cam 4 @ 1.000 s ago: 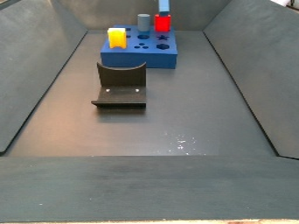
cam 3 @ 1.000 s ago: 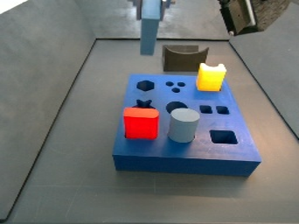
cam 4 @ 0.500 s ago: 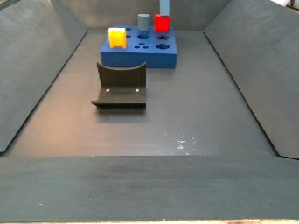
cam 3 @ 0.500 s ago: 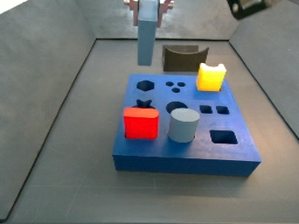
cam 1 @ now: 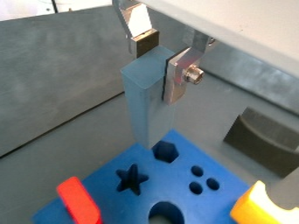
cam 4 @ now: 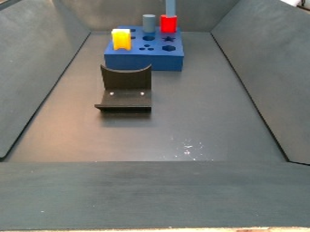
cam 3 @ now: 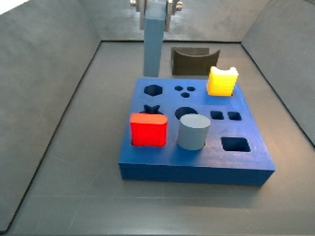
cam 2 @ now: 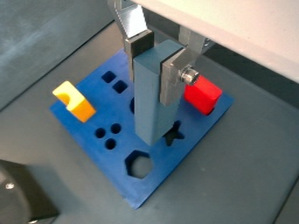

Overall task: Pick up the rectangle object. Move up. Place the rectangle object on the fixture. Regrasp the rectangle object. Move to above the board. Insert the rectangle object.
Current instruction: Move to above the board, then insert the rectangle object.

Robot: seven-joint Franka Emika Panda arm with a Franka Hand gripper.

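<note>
My gripper (cam 3: 154,5) is at the top of a side view, shut on the upper end of the rectangle object (cam 3: 153,46), a light blue-grey bar that hangs upright. Both wrist views show the silver fingers (cam 1: 176,74) (cam 2: 173,79) clamping the bar (cam 1: 142,101) (cam 2: 152,101). Its lower end hangs above the far left part of the royal-blue board (cam 3: 259,129) (cam 4: 164,62), near the hexagon hole (cam 1: 166,150) (cam 2: 140,164). The dark fixture (cam 3: 191,62) (cam 4: 126,88) stands empty behind the board.
On the board stand a red cube (cam 3: 149,130) (cam 2: 202,94), a pale grey cylinder (cam 3: 193,131) and a yellow notched block (cam 3: 223,81) (cam 2: 73,101). Grey sloping walls enclose the dark floor on both sides.
The gripper has turned the bar a little, so its lower end now hangs closer to the board's far edge. Nothing else has moved.
</note>
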